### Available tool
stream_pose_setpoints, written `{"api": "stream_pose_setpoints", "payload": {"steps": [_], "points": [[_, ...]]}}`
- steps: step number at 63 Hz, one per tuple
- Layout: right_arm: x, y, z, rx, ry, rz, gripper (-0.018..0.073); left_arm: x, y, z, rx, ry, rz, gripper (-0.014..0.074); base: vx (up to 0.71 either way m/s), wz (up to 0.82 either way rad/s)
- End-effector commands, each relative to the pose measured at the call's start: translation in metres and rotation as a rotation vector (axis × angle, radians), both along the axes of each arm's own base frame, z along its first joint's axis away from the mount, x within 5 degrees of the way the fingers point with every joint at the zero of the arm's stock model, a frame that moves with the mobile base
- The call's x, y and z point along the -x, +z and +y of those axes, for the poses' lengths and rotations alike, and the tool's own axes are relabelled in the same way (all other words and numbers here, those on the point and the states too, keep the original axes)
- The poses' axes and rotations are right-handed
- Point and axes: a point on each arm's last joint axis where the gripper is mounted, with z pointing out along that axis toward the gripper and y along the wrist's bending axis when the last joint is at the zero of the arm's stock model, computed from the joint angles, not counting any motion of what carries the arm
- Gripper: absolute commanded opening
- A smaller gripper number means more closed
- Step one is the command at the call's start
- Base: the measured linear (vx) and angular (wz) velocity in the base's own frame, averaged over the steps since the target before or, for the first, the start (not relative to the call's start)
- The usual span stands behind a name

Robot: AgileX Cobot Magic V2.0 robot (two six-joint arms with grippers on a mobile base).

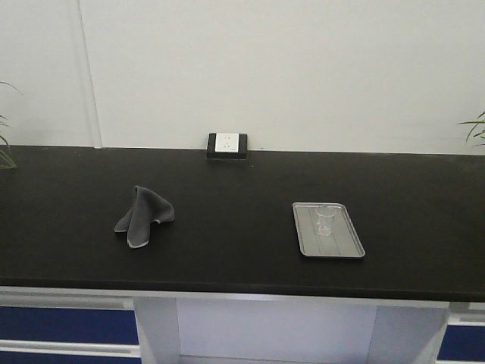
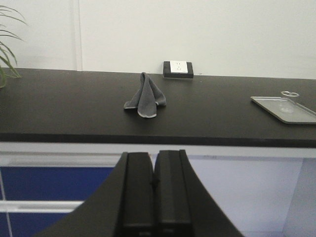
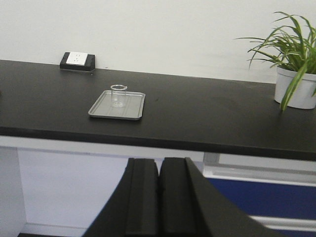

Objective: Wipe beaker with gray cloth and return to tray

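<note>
On the front view I saw the gray cloth (image 1: 144, 218) lying left of centre on the black countertop (image 1: 242, 182), bunched into a peak with its folds fanning toward the lower left. The tray (image 1: 341, 244) lay flat right of centre, well apart from the cloth. A small clear glass beaker (image 1: 325, 220) stood upright in the tray's upper half. A white wall socket in a black box (image 1: 227, 145) sat at the back edge of the counter, between the two.

The left gripper (image 2: 154, 165) filled the bottom centre of its wrist view, jaws pressed together and holding nothing, below the counter's front edge. The right gripper (image 3: 159, 170) showed the same at the bottom of its view, pads closed against each other. A potted plant (image 3: 291, 64) stood in the upper right there.
</note>
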Motion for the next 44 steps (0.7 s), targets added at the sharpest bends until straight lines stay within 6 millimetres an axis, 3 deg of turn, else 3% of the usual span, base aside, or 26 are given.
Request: {"api": "stream_pose_setpoints", "payload": {"steps": [1,44], "points": [[0.0005,0.0059,0.0009,0.016,0.01,-0.081,-0.0011,0.0,-0.0026,0.0004,0.014,0.005,-0.063,-0.0006,0.43,-0.04],[0.0005,0.0059,0.0009,0.016,0.01,-0.081,-0.0011,0.0,-0.0026,0.0004,0.014,0.005,-0.063,-0.0006,0.4,-0.05]]}}
